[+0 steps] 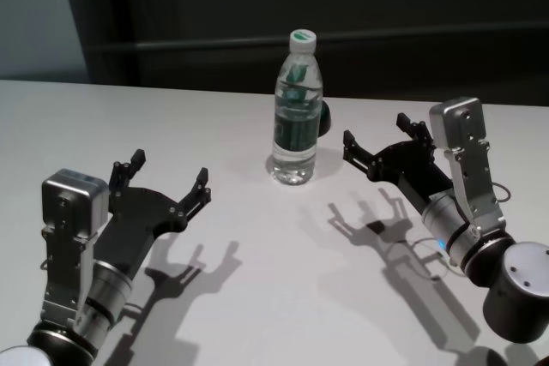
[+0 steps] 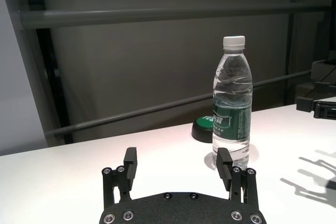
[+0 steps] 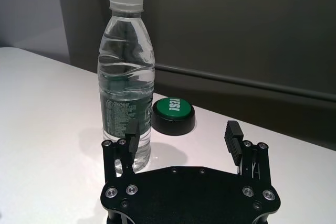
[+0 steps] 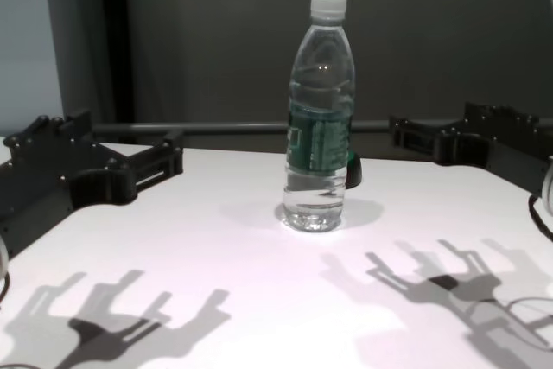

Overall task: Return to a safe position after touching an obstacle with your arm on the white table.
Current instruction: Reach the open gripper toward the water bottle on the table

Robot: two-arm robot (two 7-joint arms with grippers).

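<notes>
The obstacle, a clear water bottle with a white cap and a dark green label, stands upright near the middle of the white table. My right gripper hovers open just right of the bottle, apart from it; in the right wrist view the bottle rises close behind one of its fingers. My left gripper is open over the table, to the left of the bottle and nearer to me. From the left wrist, the bottle stands beyond that gripper. Nothing is between either pair of fingers.
A low round green button with a dark base sits just behind the bottle, partly hidden by it in the head view. A dark wall with a horizontal rail runs behind the table's far edge.
</notes>
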